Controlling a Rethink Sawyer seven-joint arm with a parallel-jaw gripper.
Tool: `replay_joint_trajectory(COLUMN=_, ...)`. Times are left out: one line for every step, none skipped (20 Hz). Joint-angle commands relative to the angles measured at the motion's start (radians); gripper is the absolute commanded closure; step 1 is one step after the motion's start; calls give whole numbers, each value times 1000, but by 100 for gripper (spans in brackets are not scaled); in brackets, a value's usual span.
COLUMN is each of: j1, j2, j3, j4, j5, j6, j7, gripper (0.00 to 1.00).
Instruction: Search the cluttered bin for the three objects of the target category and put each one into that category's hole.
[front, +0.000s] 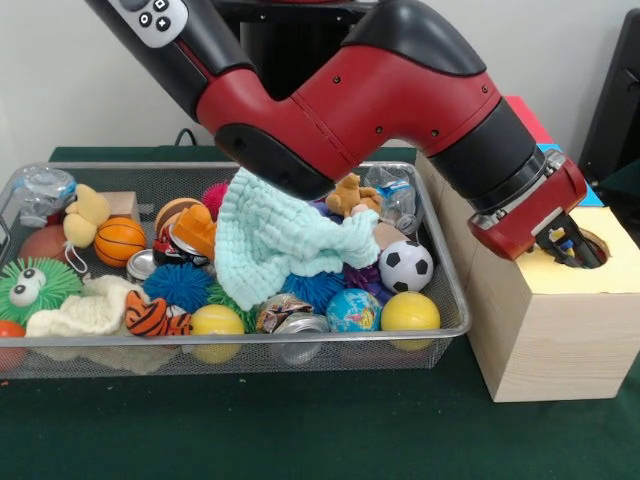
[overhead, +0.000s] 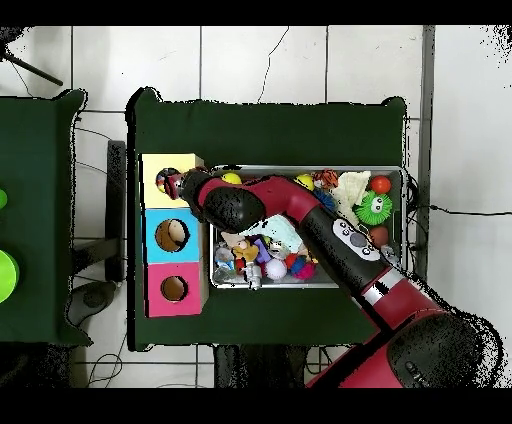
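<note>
Bin front row: yellow rubber balls (front: 410, 312) and a globe-printed ball (front: 353, 309) lie along the near wall of the silver wire-mesh bin (front: 440, 335), with a crushed drink can (front: 298, 324) between them.
Bin middle: a pale mint knitted cloth (front: 270, 240) is draped over the heap, and a black-and-white toy football (front: 405, 266) sits just beside its right edge.
Bin far side: I see a small orange basketball (front: 120, 241) and a clear crumpled plastic bottle (front: 40, 190) near the back wall.
Box: the pale wooden sorting box (front: 540, 345) stands just beside the bin; from above it shows a yellow panel (overhead: 150, 170), a blue panel (overhead: 152, 236) and a pink panel (overhead: 155, 290), each with a round hole.
Gripper: the red-and-black gripper (front: 570, 246) is poked into the yellow panel's hole, its tips below the rim.
Grip state: I cannot tell how far it is open, but it seems to have hold of something; the hole hides the tips.
Task thing: a small yellow-and-blue piece is visible between the fingers at the hole's mouth, so I judge it is still held.
Step in hand: I judge this to be the release into the yellow hole.
Doing it well: I would stay centred in the hole, let go fully, then lift straight up so nothing snags the rim before swinging back over the bin.
Risk: the arm's elbow hangs close above the cloth; a sideways exit could drag it.
</note>
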Motion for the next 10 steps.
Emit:
replay_joint_trajectory(j1=37, j2=-31, j3=-51, j4=-142, j5=-4, j6=38, j7=-77, gripper=0)
replay_joint_trajectory(j1=47, j2=-68, j3=-66, j4=-138, j5=-3, j6=54, j7=-62, gripper=0)
replay_joint_trajectory(j1=57, j2=-105, j3=-81, j4=-134, j5=-3, j6=70, j7=-47, gripper=0)
replay_joint_trajectory(j1=74, j2=-152, j3=-108, j4=-130, j5=2, j6=94, j7=-18, gripper=0)
replay_joint_trajectory(j1=90, j2=-192, j3=-133, j4=-126, j5=5, j6=114, j7=6, gripper=0)
replay_joint_trajectory(j1=102, j2=-232, j3=-154, j4=-119, j5=3, j6=121, j7=26, gripper=0)
replay_joint_trajectory(j1=113, j2=-262, j3=-172, j4=-115, j5=2, j6=131, j7=39, gripper=0)
replay_joint_trajectory(j1=128, j2=-287, j3=-191, j4=-115, j5=3, j6=137, j7=50, gripper=0)
replay_joint_trajectory(j1=134, j2=-301, j3=-202, j4=-109, j5=5, j6=127, j7=64, gripper=0)
replay_joint_trajectory(j1=142, j2=-310, j3=-215, j4=-105, j5=7, j6=114, j7=77, gripper=0)
